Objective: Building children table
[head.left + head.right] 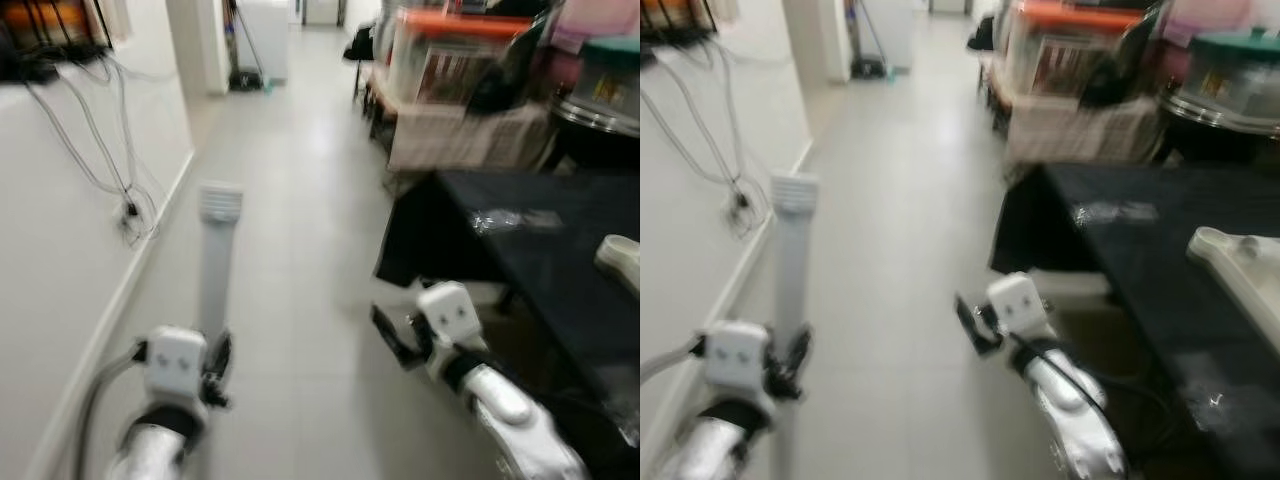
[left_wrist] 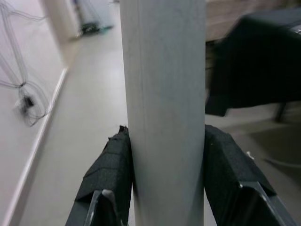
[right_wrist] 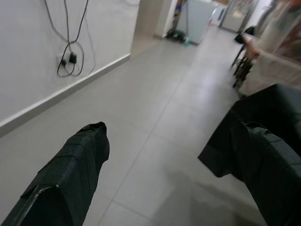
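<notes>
a hallway of pale floor tiles, the head views blurred; the left gripper [image 2: 164,183] is clamped on a pale grey table leg [image 1: 217,255], its black pads [image 2: 113,169] pressed to either side of the shaft, the leg pointing away from the robot toward the far end of the corridor, its ribbed end cap farthest out; the right gripper [image 3: 174,174] hangs over bare floor with its fingers spread wide and nothing between them; to the right stands a table draped in black cloth [image 1: 1140,260], and on its near right part lies a pale moulded piece [image 1: 1240,265], likely the children's tabletop, though blur leaves that unsure; cables [image 1: 120,190] trail down the left wall; the step in hand appears to be carrying the leg toward the work surface; the next move likely calls for turning right to the cloth-covered table and lining the leg's end up with a socket on the pale piece.
</notes>
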You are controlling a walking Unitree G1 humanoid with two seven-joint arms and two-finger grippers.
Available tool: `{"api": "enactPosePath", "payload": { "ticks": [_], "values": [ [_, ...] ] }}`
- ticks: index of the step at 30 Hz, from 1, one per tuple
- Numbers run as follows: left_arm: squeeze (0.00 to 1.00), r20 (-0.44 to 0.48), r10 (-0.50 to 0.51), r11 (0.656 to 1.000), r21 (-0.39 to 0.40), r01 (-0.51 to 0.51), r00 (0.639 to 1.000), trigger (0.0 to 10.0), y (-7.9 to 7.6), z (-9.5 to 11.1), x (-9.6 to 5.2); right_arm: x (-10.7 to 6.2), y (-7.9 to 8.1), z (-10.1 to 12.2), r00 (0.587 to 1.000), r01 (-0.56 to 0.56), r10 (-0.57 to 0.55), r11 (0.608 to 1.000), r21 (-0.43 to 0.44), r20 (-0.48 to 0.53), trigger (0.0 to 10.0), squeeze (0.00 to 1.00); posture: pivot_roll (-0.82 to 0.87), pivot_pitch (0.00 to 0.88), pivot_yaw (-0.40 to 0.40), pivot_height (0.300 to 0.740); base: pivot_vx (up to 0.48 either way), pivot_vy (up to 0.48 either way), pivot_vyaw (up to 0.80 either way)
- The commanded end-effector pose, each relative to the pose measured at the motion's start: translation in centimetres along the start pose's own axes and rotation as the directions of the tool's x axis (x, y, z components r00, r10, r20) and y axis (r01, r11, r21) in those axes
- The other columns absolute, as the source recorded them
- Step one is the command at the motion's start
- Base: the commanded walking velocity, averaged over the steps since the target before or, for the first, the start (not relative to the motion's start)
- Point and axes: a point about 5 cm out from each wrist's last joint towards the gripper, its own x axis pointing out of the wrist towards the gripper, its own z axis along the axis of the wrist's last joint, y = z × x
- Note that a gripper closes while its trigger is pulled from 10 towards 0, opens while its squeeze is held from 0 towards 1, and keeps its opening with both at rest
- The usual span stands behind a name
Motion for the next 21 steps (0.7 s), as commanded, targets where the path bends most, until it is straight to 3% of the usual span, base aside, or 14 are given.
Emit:
{"api": "enactPosePath", "payload": {
  "ticks": [1,11,12,13,17,21],
  "values": [
    [0.00,0.026,-0.009,1.000,0.012,0.008,1.000,10.0,0.1,0.4,0.2,0.1,0.0,0.5,1.000,0.006,-0.006,1.000,-0.005,0.019,10.0,0.00,0.09,0.000,-0.061,0.740,0.000,0.000,0.00],
    [0.00,0.027,-0.019,0.999,0.043,0.017,0.999,10.0,0.0,0.6,0.7,0.5,-0.4,1.0,0.998,0.034,-0.034,0.999,0.006,0.053,10.0,0.00,0.08,0.000,-0.056,0.740,0.000,-0.465,0.00],
    [0.00,0.031,-0.019,0.999,0.046,0.018,0.999,10.0,0.0,0.6,0.7,0.6,-0.5,1.5,0.995,0.047,-0.048,0.999,0.014,0.089,10.0,0.00,0.08,0.000,-0.056,0.740,0.000,-0.465,0.00],
    [0.00,0.045,-0.016,0.998,0.057,0.013,0.999,10.0,0.1,0.8,0.8,0.7,-1.0,3.4,0.976,0.068,-0.078,0.996,0.059,0.204,10.0,0.00,0.09,0.000,-0.051,0.740,0.000,-0.465,0.00],
    [0.00,0.071,-0.003,0.998,0.062,-0.001,0.997,10.0,0.4,1.2,1.0,0.8,-1.2,5.2,0.949,0.068,-0.097,0.992,0.106,0.300,10.0,0.00,0.09,0.000,-0.052,0.740,0.000,-0.465,0.00],
    [0.00,0.093,-0.003,0.998,0.070,-0.004,0.996,10.0,0.5,1.7,1.2,1.0,-1.0,5.5,0.943,0.052,-0.085,0.992,0.111,0.321,10.0,0.00,0.09,0.000,-0.056,0.740,0.000,-0.463,0.00]
  ]
}}
